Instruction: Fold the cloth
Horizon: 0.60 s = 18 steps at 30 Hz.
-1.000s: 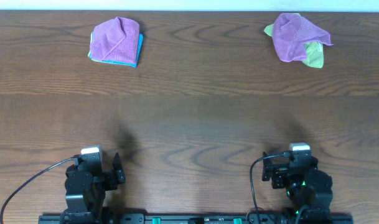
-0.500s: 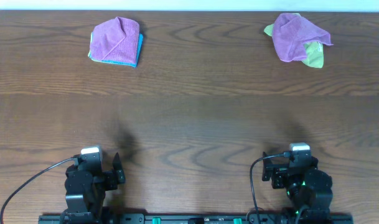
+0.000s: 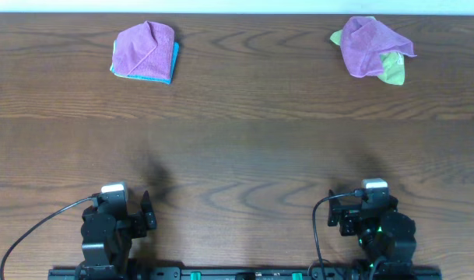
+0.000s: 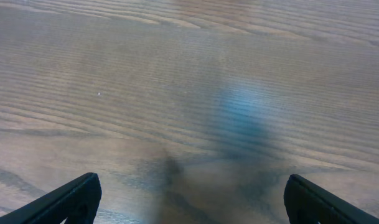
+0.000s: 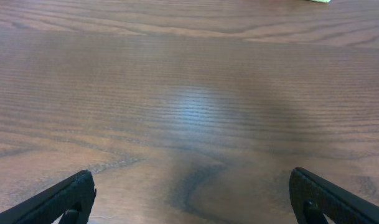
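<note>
The purple cloth [image 3: 367, 45] lies crumpled at the table's far right, partly over a lime-green cloth [image 3: 392, 68]. My left gripper [image 3: 120, 214] rests at the near left edge, far from the cloth. In the left wrist view it [image 4: 192, 202] is open and empty over bare wood. My right gripper [image 3: 366, 211] rests at the near right edge, straight in front of the cloth but far from it. In the right wrist view it [image 5: 192, 196] is open and empty. The purple cloth shows in neither wrist view.
A second purple cloth [image 3: 143, 48] lies folded on a blue cloth [image 3: 171, 68] at the far left. The dark wooden table [image 3: 244, 148] spans the view. A sliver of the lime-green cloth [image 5: 320, 1] shows at the top edge of the right wrist view.
</note>
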Available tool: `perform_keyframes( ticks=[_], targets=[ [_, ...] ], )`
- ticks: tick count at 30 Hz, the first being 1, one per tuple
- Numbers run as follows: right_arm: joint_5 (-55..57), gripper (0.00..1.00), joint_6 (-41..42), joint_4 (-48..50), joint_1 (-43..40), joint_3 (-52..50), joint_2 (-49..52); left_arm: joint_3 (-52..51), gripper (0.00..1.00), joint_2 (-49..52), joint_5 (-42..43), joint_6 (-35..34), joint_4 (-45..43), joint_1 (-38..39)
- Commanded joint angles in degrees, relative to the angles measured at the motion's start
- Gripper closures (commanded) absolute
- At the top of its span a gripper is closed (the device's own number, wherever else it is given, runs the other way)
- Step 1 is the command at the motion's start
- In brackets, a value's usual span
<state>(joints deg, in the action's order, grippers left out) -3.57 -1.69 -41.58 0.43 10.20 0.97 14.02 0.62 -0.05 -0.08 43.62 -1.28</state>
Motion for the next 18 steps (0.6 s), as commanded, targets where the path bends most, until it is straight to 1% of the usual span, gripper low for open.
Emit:
perform_keyframes(
  ticks=[1,9,14,18],
  targets=[
    [0.6,0.01,1.0,0.0,-0.6,-1.0,-0.7,-0.2,0.05,-0.4,-0.5,-0.3,0.1,0.2],
    [-0.3,0.01,1.2,0.2,-0.6,-0.9,-0.7,-0.2,0.05,-0.4,-0.5,-0.3,0.1,0.2],
    [-0.3,0.01,6.6,0.5,-1.2,0.2,1.3,-0.2,0.05,-0.4,-0.5,-0.3,0.1,0.2],
    [-0.3,0.01,12.2,0.8,-3.0,4.3,9.4,-0.2,0.05,-0.4,-0.5,-0.3,0.1,0.2]
  ],
)
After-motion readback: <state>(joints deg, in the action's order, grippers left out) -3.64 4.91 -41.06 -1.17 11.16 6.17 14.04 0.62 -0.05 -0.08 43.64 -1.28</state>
